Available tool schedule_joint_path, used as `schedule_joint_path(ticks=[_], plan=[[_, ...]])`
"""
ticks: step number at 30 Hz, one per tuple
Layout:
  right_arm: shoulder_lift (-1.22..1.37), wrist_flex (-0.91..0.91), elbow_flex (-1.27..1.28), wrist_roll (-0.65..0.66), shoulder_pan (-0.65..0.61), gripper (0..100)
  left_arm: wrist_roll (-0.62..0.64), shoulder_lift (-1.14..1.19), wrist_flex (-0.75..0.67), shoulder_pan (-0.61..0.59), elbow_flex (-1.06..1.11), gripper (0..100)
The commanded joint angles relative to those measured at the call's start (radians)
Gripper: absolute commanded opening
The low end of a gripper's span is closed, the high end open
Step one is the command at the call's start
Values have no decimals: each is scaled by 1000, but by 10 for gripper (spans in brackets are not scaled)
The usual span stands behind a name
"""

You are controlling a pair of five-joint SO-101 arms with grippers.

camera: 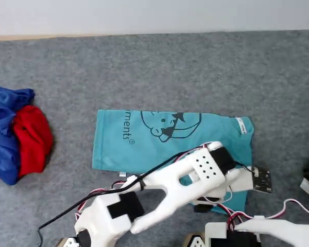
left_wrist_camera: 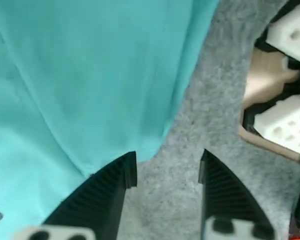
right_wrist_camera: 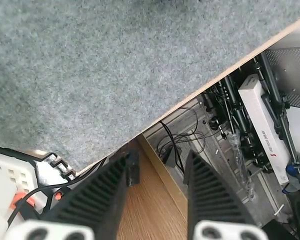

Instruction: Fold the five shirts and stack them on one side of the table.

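Teal shirt (camera: 170, 135) lies flat mid-table. Looks light and limp, likely drags on the grey felt (camera: 206, 67). Left gripper (left_wrist_camera: 167, 165) is open and empty, straddling the shirt's edge; pinch the hem there. Right gripper (right_wrist_camera: 161, 162) is open, empty.

You have a teal shirt (camera: 139, 146) of smooth matt cloth on a rough, fuzzy grey table cover (camera: 206, 72). At nine o'clock, the red and blue shirts (camera: 20, 136) are soft cloth. The left gripper (left_wrist_camera: 167, 165) has ribbed matt black plastic fingers (left_wrist_camera: 105, 195).
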Motion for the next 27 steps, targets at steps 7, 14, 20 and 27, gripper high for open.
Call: schedule_joint_path(ticks=[7,14,20,27], plan=[[-18,4,-35,12,1,151,-9,104,-9,43,-231,210],[-19,4,-35,12,1,151,-9,264,97,91,-417,210],[-19,4,-35,12,1,151,-9,353,110,80,-524,210],[-19,4,-35,15,1,151,-8,368,110,78,-536,205]])
